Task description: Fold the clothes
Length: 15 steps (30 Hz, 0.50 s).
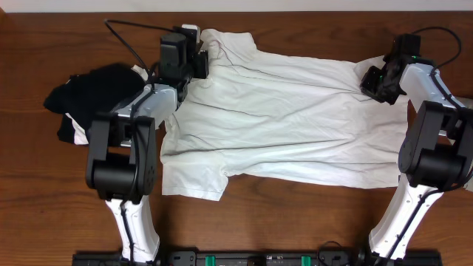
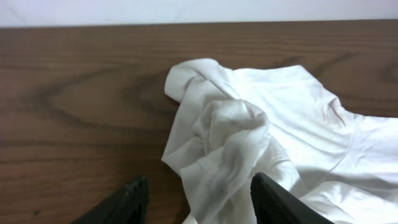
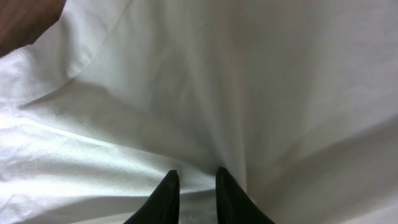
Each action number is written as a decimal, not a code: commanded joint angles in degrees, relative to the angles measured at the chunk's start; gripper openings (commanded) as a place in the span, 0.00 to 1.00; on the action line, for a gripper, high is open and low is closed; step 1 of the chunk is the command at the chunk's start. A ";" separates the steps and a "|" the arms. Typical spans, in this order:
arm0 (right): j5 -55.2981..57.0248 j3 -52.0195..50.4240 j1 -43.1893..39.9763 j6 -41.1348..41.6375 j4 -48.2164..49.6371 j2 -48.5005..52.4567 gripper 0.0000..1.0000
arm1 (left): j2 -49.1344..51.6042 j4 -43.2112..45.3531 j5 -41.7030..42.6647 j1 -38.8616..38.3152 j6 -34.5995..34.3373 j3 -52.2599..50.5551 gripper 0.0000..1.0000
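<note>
White cotton short-sleeved T-shirt [image 1: 295, 118] spread flat on the brown wooden table [image 1: 44, 192], one arm at each end.

The shirt runs from the left gripper [image 2: 198, 182] across to the right gripper [image 3: 194, 179]. Its bunched sleeve [image 2: 230, 124] lies between and just ahead of the left gripper's fingers, which stand wide apart and clamp nothing. The right gripper sits low over the shirt's opposite end, with cloth all around it. Its fingers are parted by a narrow slit and pinch no visible fold. A heap of black garments [image 1: 96, 92] lies outside the left arm.
</note>
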 commanded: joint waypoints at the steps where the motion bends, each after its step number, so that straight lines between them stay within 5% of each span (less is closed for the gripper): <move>1: 2.97 -3.45 0.09 -0.59 -2.27 4.68 0.20 | 2.03 0.92 1.11 0.09 -2.95 0.42 0.54; 5: 2.45 -3.45 0.11 -0.55 -2.03 4.68 0.20 | 3.65 0.92 1.14 0.09 -3.06 0.42 0.43; 11: 2.45 -3.45 0.20 -0.39 -2.08 4.68 0.20 | 4.24 1.97 1.07 0.24 -3.10 0.42 0.13; 15: 2.45 -3.45 0.20 -0.39 -2.12 4.68 0.20 | 3.91 2.84 -0.96 1.49 -3.13 0.66 0.06</move>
